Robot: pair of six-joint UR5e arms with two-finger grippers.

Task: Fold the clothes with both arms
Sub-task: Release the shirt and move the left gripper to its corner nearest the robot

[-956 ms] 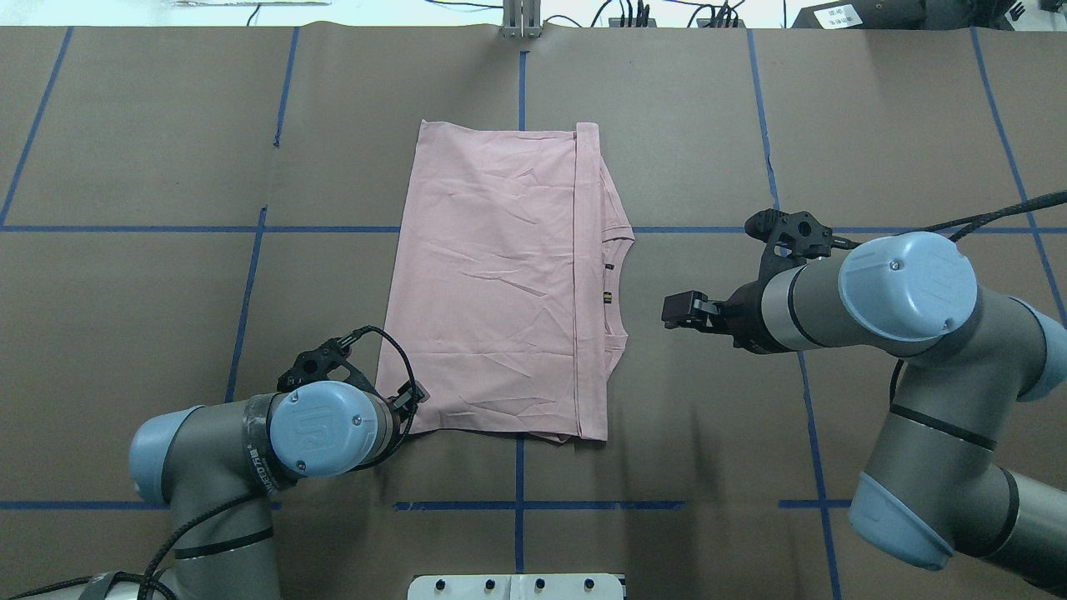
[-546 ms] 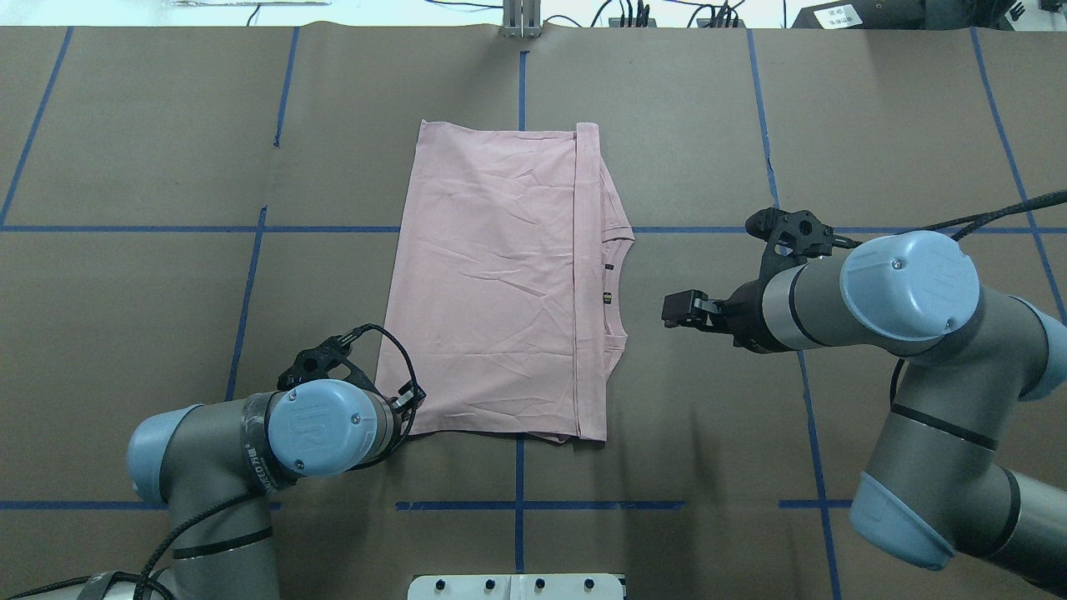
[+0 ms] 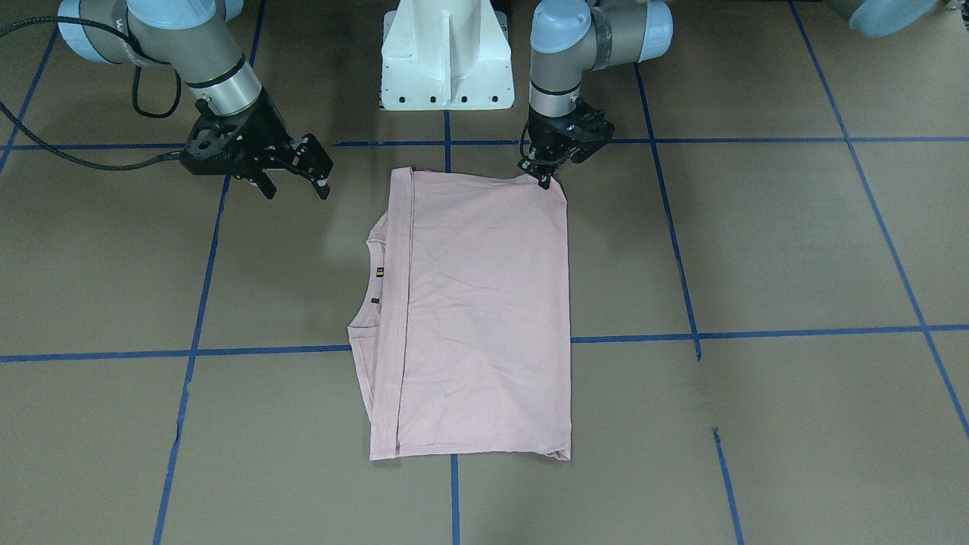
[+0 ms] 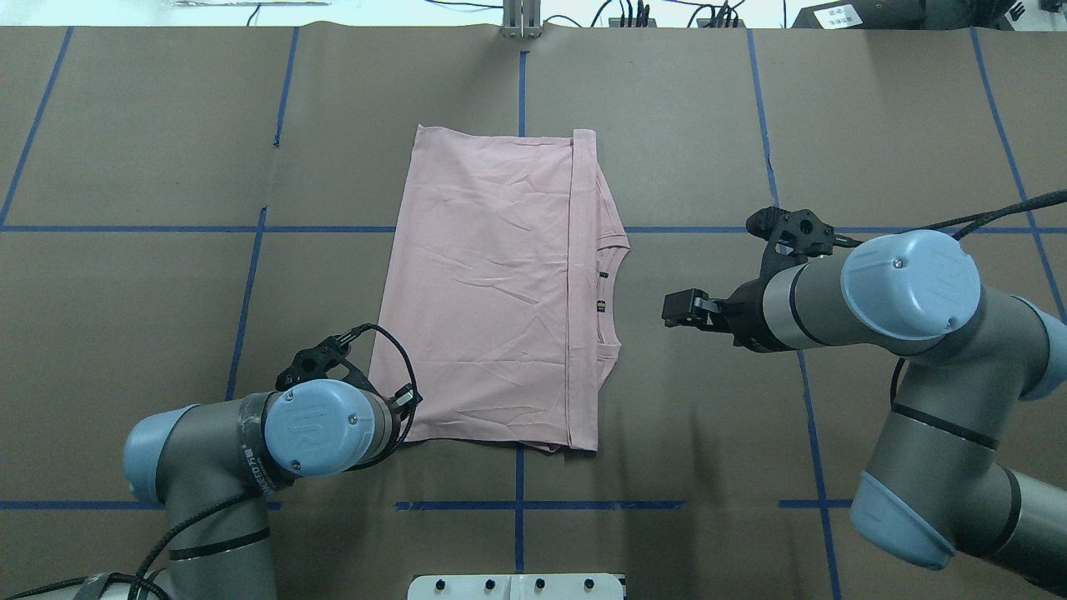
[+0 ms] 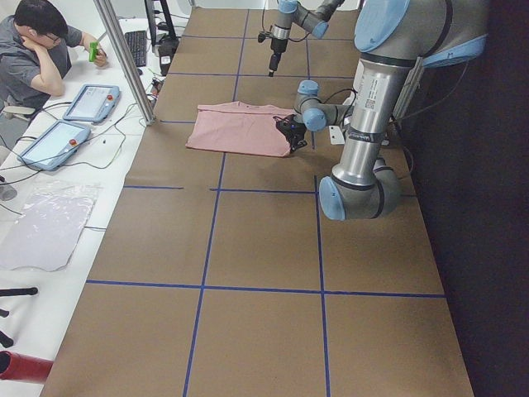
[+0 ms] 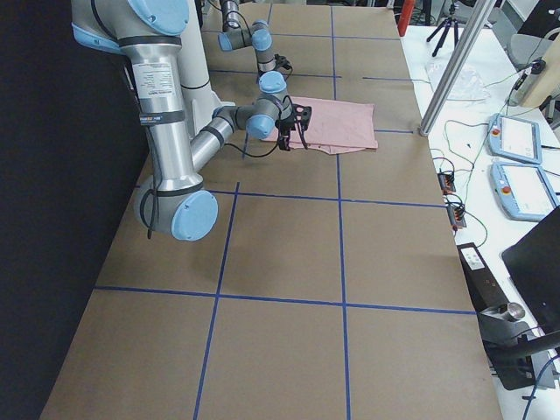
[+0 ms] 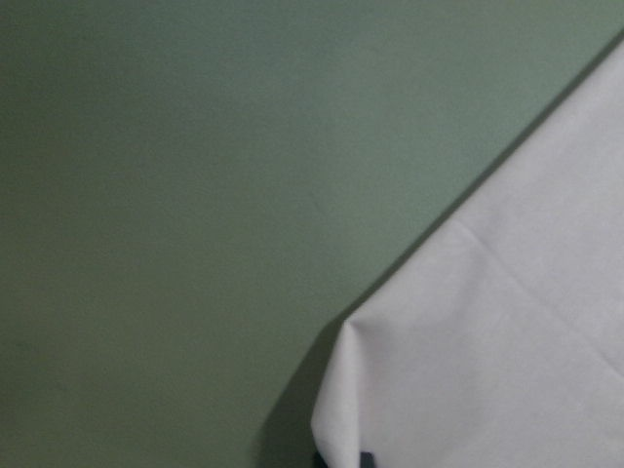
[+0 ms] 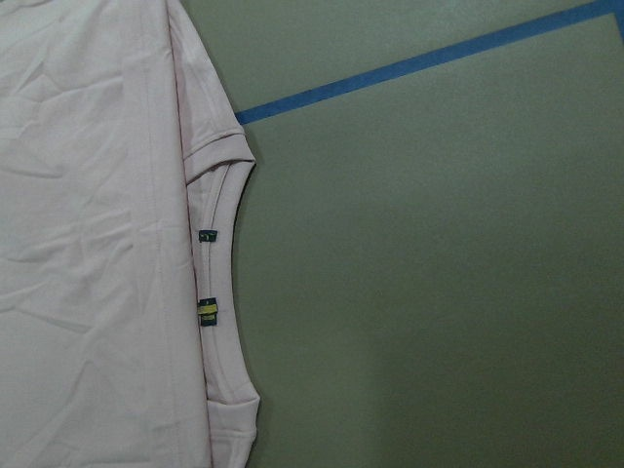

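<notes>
The pale pink T-shirt [image 4: 483, 283] lies folded, plain side up, on the brown table, its collar and small tags [image 8: 208, 312] at the right edge. My left gripper [image 4: 408, 400] sits at the shirt's near left corner [image 3: 556, 189]. The left wrist view shows that corner [image 7: 390, 390] raised off the table between the fingertips, so the gripper is shut on it. My right gripper [image 3: 297, 189] hovers open over bare table to the right of the collar, apart from the cloth [image 3: 484, 303].
Blue tape lines [image 4: 518, 505] grid the tabletop. The white pedestal base [image 3: 447, 60] stands at the robot's edge. Beyond the far edge a person [image 5: 33, 50] sits by tablets [image 5: 91, 101] and cables.
The shirt has slid slightly left and toward the robot, its near left corner drawn along as my left gripper closed. The right arm has stayed still.
</notes>
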